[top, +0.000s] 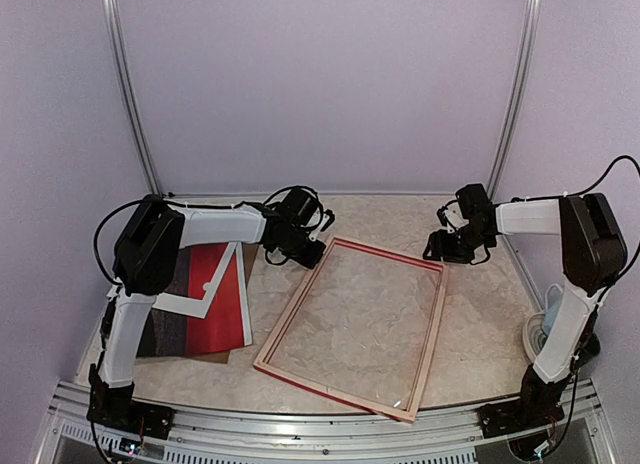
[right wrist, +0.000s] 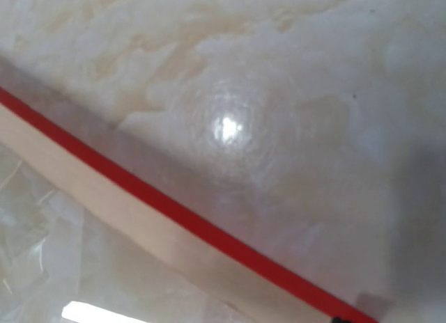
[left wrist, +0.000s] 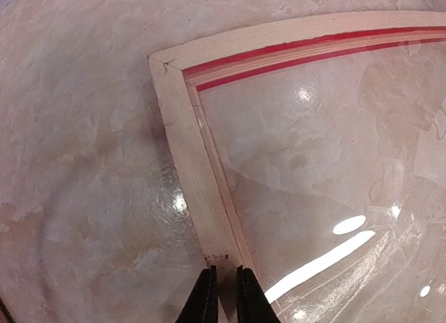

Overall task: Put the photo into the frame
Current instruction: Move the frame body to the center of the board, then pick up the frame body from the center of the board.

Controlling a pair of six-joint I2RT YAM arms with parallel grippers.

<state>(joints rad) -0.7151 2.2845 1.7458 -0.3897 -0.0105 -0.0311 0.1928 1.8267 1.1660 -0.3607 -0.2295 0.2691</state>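
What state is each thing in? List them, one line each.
frame: lying flat, glass in, no photo inside.
photo: picture side up, left of the frame, partly under the white mat.
white mat: lying across the photo.
left claw: nearly closed at the frame's rail; grip unclear.
right claw: near the frame's far right corner; opening unclear.

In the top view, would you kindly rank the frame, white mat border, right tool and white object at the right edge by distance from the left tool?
1. frame: its far-left corner is at the left tool.
2. white mat border: just to the left.
3. right tool: across the frame's far edge.
4. white object: far right side.
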